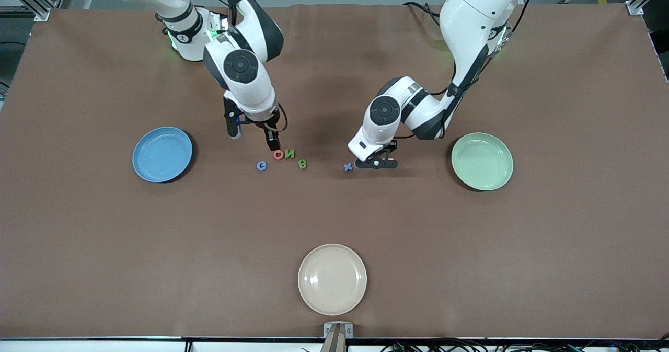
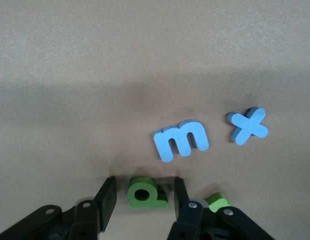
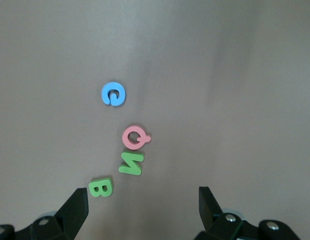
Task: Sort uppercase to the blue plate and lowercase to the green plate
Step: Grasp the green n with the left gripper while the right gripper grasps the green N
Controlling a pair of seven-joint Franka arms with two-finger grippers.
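Note:
My left gripper [image 2: 144, 196] is down at the table and open, its fingers on either side of the green p [image 2: 143, 192] with a small gap on each side. The blue m [image 2: 181, 140] and blue x [image 2: 248, 125] lie close by, and a small green letter [image 2: 218, 201] peeks out beside one finger. My right gripper [image 1: 254, 137] hangs wide open and holds nothing, over the table beside the blue G [image 3: 113, 94], red Q [image 3: 134, 137], green N [image 3: 131, 163] and green B [image 3: 100, 188]. The blue plate [image 1: 162, 154] and green plate [image 1: 482, 161] hold nothing.
A cream plate [image 1: 332, 279] sits near the front camera's edge of the table. The blue plate lies toward the right arm's end, the green plate toward the left arm's end. The letters lie in a row between them.

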